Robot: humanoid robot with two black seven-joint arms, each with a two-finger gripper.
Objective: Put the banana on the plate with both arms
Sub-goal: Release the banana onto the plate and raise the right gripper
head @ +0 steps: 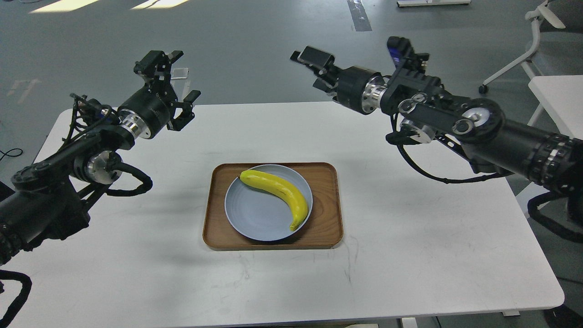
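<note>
The yellow banana (278, 193) lies flat on the pale blue-grey plate (250, 214), curving from the plate's upper left to its lower right rim. Nothing holds it. My right gripper (317, 69) is open and empty, raised high above the table's far edge, well up and right of the plate. My left gripper (176, 81) is open and empty, raised above the table's far left part, well away from the plate.
The plate sits in a brown wooden tray (325, 228) at the middle of the white table (410, 255). A second white table (558, 98) and a chair base (510, 68) stand at the far right on the grey floor.
</note>
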